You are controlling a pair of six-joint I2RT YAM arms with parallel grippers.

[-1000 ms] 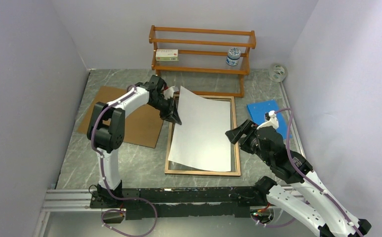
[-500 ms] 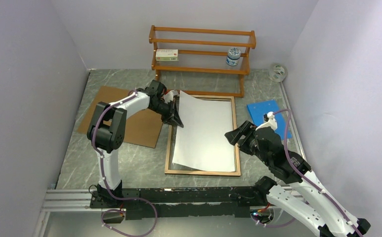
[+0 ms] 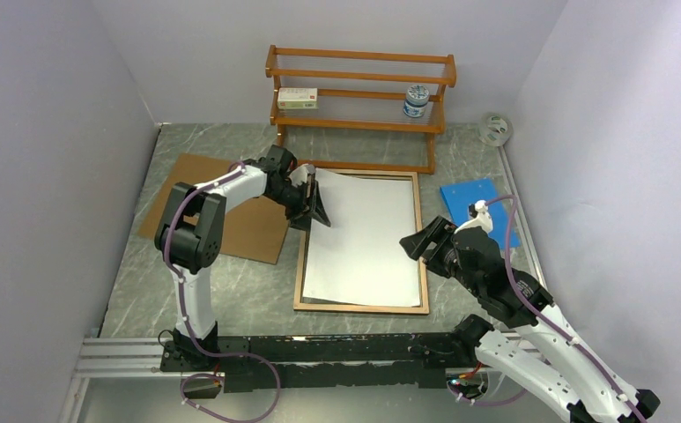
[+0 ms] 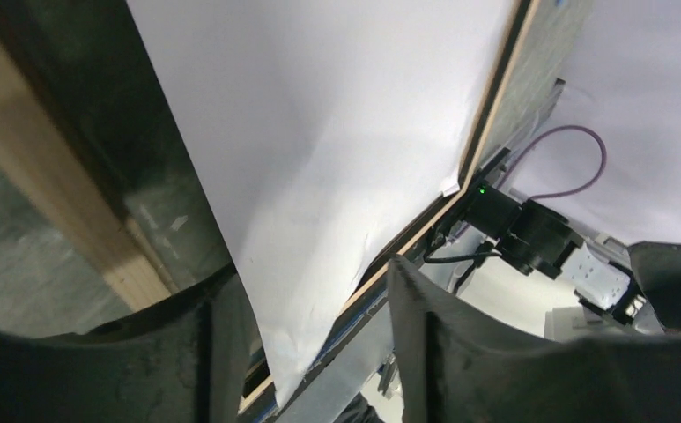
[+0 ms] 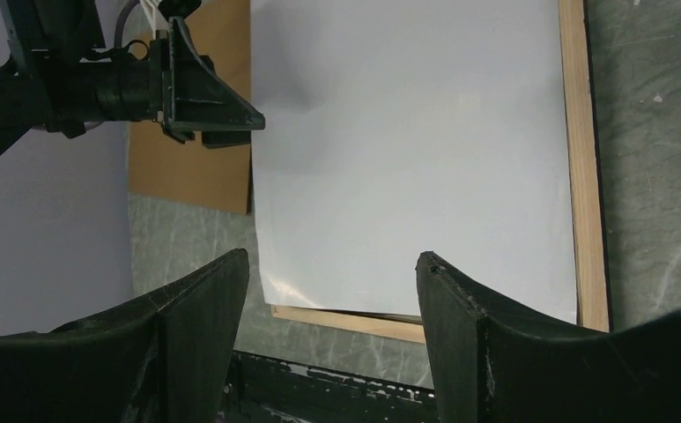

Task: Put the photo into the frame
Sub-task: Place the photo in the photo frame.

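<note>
The photo (image 3: 363,238) is lying white side up in the frame (image 3: 361,307). The left gripper (image 3: 316,204) is straddling its left edge, jaws parted (not pinching), and the right gripper (image 3: 416,242) is hovering open, empty.

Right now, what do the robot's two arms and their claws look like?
The left arm and right arm are white shells with chunky black joints, thin purple cables looping along them. The left gripper and right gripper each have two black wedge-shaped fingers.
</note>
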